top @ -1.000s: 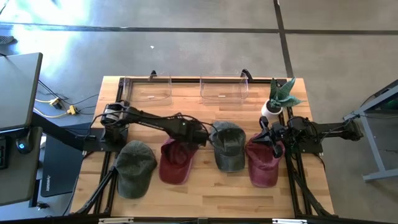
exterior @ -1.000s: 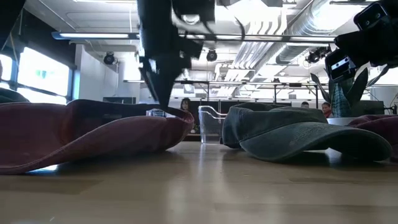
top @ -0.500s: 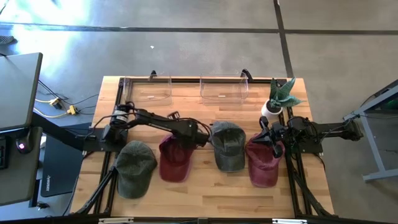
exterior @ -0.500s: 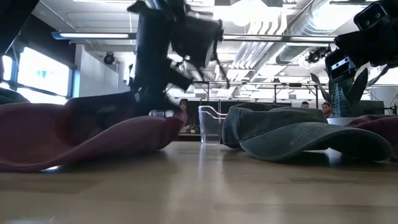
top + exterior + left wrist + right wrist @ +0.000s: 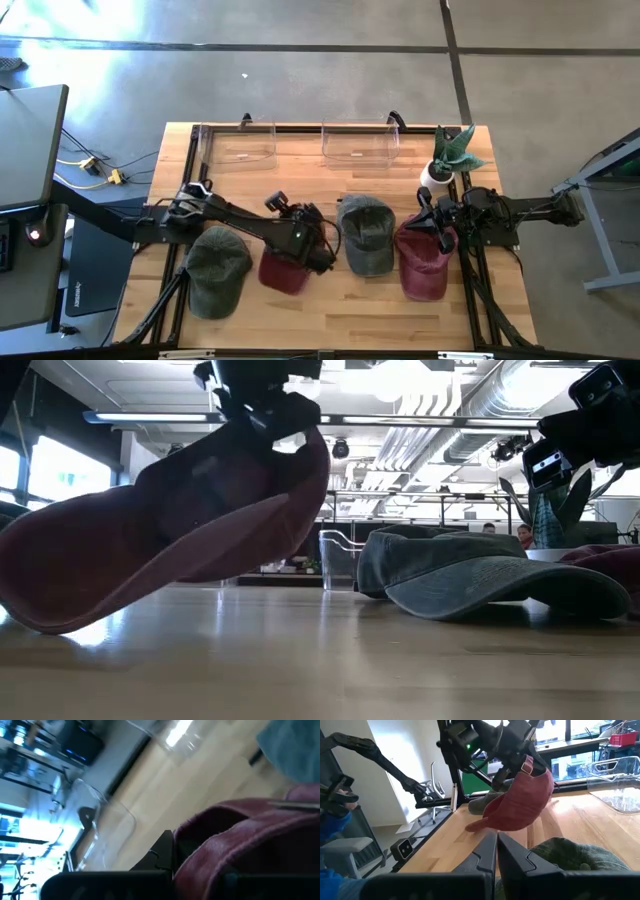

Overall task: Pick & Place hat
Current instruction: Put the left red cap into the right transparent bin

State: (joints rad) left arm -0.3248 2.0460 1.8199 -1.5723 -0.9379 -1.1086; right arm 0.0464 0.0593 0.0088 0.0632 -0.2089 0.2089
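Several caps lie in a row on the wooden table. My left gripper (image 5: 312, 252) is shut on a maroon cap (image 5: 283, 272), which stands tipped up beneath it (image 5: 190, 520). An olive cap (image 5: 215, 270) lies to its left and another olive cap (image 5: 365, 235) to its right. At the table's right, my right gripper (image 5: 440, 228) waits shut, raised above a second maroon cap (image 5: 425, 265). Its fingers (image 5: 496, 855) hold nothing. My left gripper pinches the maroon cap's rear edge (image 5: 522, 767), by the strap, between its two fingers. The fingers come from above, slanting down. The cap hangs tilted below them, crown raised, and the front of its brim (image 5: 40, 622) is down at the table top.
Two clear plastic bins (image 5: 240, 148) (image 5: 360, 145) stand along the far edge, and a potted plant (image 5: 452, 155) at the far right. Bare wood lies between the caps and the bins. People sit in the room beyond the table.
My left gripper has shut on the maroon cap's rear edge and risen. The cap, flat a second ago, has tipped up: its crown end is lifted while the brim has stayed low at the table.
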